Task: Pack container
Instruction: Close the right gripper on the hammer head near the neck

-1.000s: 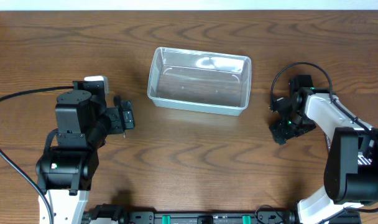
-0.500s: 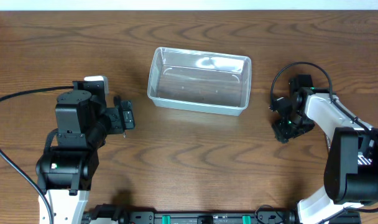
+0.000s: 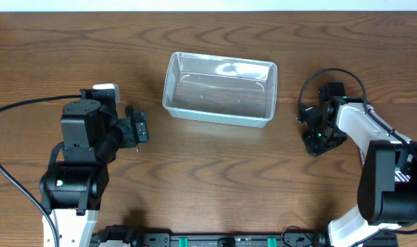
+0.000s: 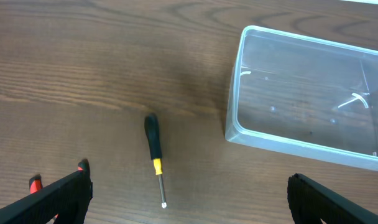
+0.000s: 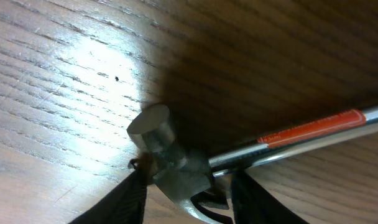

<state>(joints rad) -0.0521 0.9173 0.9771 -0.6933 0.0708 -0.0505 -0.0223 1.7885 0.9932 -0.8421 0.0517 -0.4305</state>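
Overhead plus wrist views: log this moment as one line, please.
container empty | left hand open, screwdriver lying ahead | right hand astride hammer, grip unclear | nothing packed

Even bright light, glints on container [image 3: 215, 114], table [image 5: 96, 68] glare, blurred hammer [image 5: 171, 163]

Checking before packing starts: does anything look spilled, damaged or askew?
Nothing stands out: the container sits upright, empty and intact, and the screwdriver and hammer lie on the table.
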